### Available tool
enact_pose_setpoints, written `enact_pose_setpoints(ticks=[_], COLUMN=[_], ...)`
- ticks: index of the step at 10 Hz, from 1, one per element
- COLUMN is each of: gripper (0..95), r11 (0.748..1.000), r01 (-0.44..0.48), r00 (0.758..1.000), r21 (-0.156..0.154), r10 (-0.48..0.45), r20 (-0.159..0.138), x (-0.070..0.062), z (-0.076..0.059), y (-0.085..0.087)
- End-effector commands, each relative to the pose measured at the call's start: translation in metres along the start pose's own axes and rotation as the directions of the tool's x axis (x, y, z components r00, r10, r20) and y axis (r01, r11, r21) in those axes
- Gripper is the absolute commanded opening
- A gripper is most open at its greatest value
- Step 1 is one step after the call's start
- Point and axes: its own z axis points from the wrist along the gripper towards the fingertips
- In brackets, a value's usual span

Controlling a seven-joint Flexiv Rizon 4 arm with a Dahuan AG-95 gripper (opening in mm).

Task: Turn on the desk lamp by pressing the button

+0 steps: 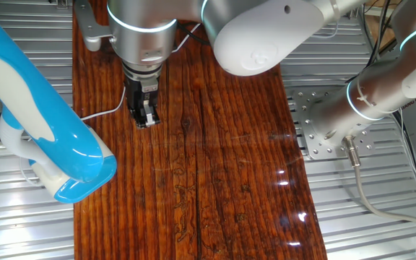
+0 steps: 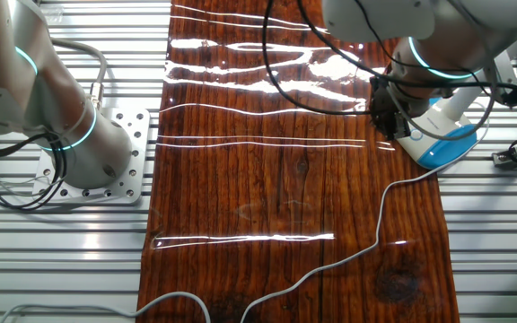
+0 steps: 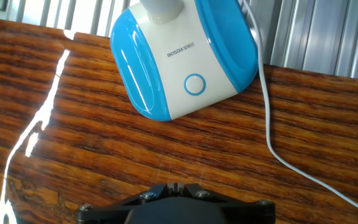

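The desk lamp's base [image 3: 185, 56] is glossy sky-blue and white and sits at the wooden board's edge. Its round blue-ringed button [image 3: 194, 84] faces up. In the hand view my gripper [image 3: 176, 186] is shut and empty, fingertips touching each other, well short of the button with bare wood between. In one fixed view the lamp's long blue and white body [image 1: 35, 101] leans across the left, and my gripper [image 1: 144, 115] points down at the board to its right. In the other fixed view my gripper [image 2: 389, 121] hangs just left of the base [image 2: 442, 148]. The thin white cord [image 3: 267, 112] runs off the base.
The dark wooden board [image 1: 215, 180] lies on a slatted metal table [image 2: 510, 242]. A second silver arm [image 2: 61, 117] stands on a bolted plate beside the board. The white cord [image 2: 380, 224] snakes across the board. Black cables [image 2: 330, 85] hang over the far end.
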Motion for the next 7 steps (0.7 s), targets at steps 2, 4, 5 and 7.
enact_pose_setpoints(ticks=[2, 4, 5, 7], gripper=[0.0, 0.0, 0.0, 0.0], r11=[1.000, 1.000, 1.000, 0.999], r01=[0.012, -0.002, -0.024, -0.038], r00=[1.000, 1.000, 1.000, 0.999], r21=[0.006, 0.011, 0.016, 0.022], r10=[-0.012, 0.002, 0.024, 0.038], r20=[-0.001, 0.003, 0.009, 0.009], x=[-0.0004, -0.0004, -0.0024, -0.0043], z=[0.0004, 0.0004, 0.0038, 0.0075], y=[0.0001, 0.0001, 0.0041, 0.0084])
